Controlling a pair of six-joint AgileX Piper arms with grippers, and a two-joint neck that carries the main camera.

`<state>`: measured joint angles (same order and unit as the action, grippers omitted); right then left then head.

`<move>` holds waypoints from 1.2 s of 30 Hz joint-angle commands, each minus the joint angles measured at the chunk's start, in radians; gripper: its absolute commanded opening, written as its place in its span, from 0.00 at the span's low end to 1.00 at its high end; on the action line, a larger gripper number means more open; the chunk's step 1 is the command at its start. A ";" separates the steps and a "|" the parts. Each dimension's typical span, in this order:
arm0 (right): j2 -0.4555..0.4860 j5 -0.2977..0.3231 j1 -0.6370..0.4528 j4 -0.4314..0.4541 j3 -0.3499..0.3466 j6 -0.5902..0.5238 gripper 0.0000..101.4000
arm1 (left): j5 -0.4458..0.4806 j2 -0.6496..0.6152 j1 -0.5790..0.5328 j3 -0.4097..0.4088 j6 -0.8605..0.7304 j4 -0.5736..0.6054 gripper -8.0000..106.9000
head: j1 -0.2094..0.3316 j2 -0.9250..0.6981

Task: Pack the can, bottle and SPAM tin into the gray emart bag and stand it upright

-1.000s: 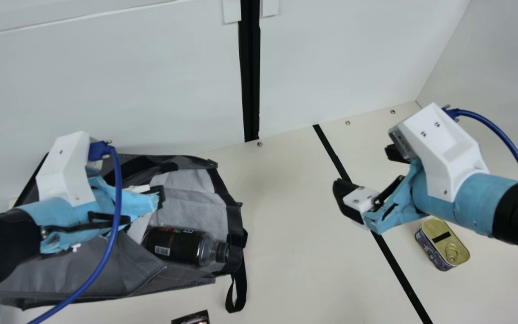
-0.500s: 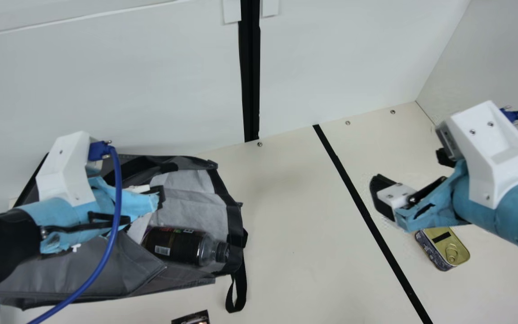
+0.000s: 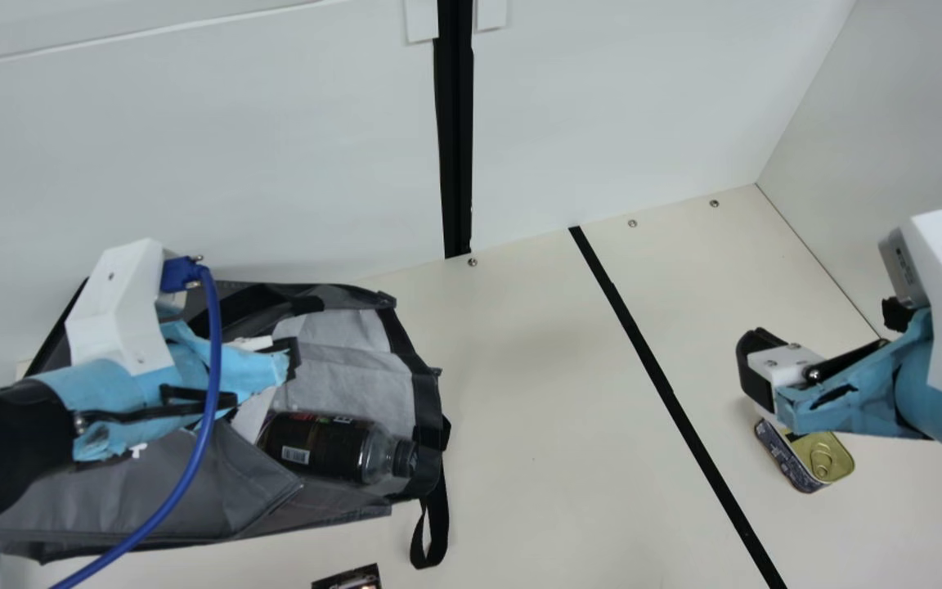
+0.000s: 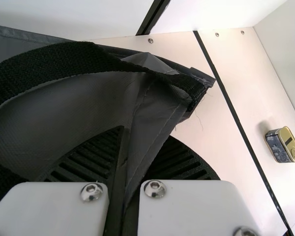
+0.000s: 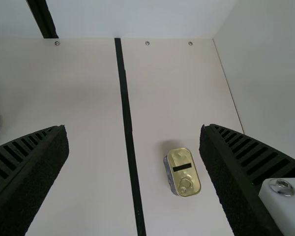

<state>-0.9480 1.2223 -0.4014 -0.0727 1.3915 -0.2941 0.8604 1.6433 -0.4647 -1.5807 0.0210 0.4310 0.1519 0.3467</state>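
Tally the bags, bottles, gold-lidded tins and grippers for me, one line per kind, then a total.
Bags: 1, the gray bag
Bottles: 1, the dark-labeled bottle
Gold-lidded tins: 1, the rectangular tin
Grippers: 2, the left gripper and the right gripper
Total: 5

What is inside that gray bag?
A dark bottle lies in the mouth of the gray bag; deeper in, the bag's side and the left arm hide anything else.
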 commanded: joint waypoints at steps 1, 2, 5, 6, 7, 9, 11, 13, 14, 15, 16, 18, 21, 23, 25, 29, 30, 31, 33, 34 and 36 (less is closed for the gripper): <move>0.006 -0.002 0.000 0.013 -0.009 0.015 0.94 | 0.000 0.000 0.000 0.000 0.000 0.000 0.00 | 0.023 0.002; 0.009 -0.002 0.000 0.018 -0.014 0.021 0.94 | 0.000 0.000 0.000 0.000 0.000 0.000 0.00 | 0.023 0.002; 0.020 -0.002 -0.001 0.029 -0.027 0.040 0.94 | 0.000 0.000 0.000 0.000 0.000 0.000 0.00 | 0.023 0.002; 0.023 -0.002 -0.003 0.030 -0.031 0.045 0.94 | 0.000 0.000 0.000 0.000 0.000 0.000 0.00 | 0.023 0.002; 0.027 -0.002 -0.004 0.032 -0.035 0.050 0.94 | 0.000 0.000 0.000 0.000 0.000 0.000 0.00 | 0.023 0.002; 0.035 -0.002 -0.008 0.036 -0.043 0.058 0.94 | 0.000 0.000 0.000 0.000 0.000 0.000 0.00 | 0.023 0.002; 0.044 -0.002 -0.015 0.038 -0.050 0.064 0.94 | 0.000 0.000 0.000 0.000 0.000 0.000 0.00 | 0.023 0.002; 0.052 -0.002 -0.024 0.040 -0.056 0.069 0.94 | 0.000 0.000 0.000 0.000 0.000 0.000 0.00 | 0.023 0.002; 0.055 -0.002 -0.029 0.040 -0.058 0.071 0.94 | 0.000 0.000 0.000 0.000 0.000 0.000 0.00 | 0.023 0.002; 0.059 -0.002 -0.034 0.041 -0.061 0.073 0.94 | 0.000 0.000 0.000 0.000 0.000 0.000 0.00 | 0.023 0.002; 0.062 -0.002 -0.040 0.040 -0.063 0.074 0.94 | 0.000 0.000 0.000 0.000 0.000 0.000 0.00 | 0.023 0.002; 0.068 -0.002 -0.050 0.039 -0.065 0.077 0.94 | 0.000 0.000 0.000 0.000 0.000 0.000 0.00 | 0.023 0.002; 0.074 -0.002 -0.066 0.038 -0.067 0.081 0.94 | 0.000 0.000 0.000 0.000 0.000 0.000 0.00 | 0.023 0.002; 0.077 -0.002 -0.075 0.038 -0.068 0.086 0.94 | 0.000 0.000 0.000 0.000 0.000 0.000 0.00 | 0.023 0.002; 0.079 -0.002 -0.085 0.038 -0.071 0.092 0.94 | 0.000 0.000 0.000 0.000 0.000 0.000 0.00 | 0.023 0.002; 0.082 -0.002 -0.106 0.030 -0.084 0.104 0.94 | 0.000 0.000 0.000 0.000 0.000 0.000 0.00 | 0.023 0.002; 0.083 -0.002 -0.111 0.026 -0.089 0.107 0.94 | 0.000 0.000 0.000 0.000 0.000 0.000 0.00 | 0.023 0.002; 0.083 -0.002 -0.115 0.023 -0.093 0.111 0.94 | 0.000 0.000 0.000 0.000 0.000 0.000 0.00 | 0.023 0.002; 0.084 -0.002 -0.123 0.014 -0.102 0.120 0.94 | 0.000 0.000 0.000 0.000 0.000 0.000 0.00 | 0.023 0.002; 0.085 -0.002 -0.126 0.011 -0.106 0.125 0.94 | 0.000 0.000 0.000 0.000 0.000 0.000 0.00 | 0.023 0.002; 0.085 -0.002 -0.133 0.007 -0.115 0.133 0.94 | 0.000 0.000 0.000 0.000 0.000 0.000 0.00 | 0.023 0.002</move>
<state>-0.8627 1.2184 -0.5312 -0.0656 1.2789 -0.1624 0.8604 1.6433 -0.4647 -1.5807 0.0210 0.4310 0.1519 0.3467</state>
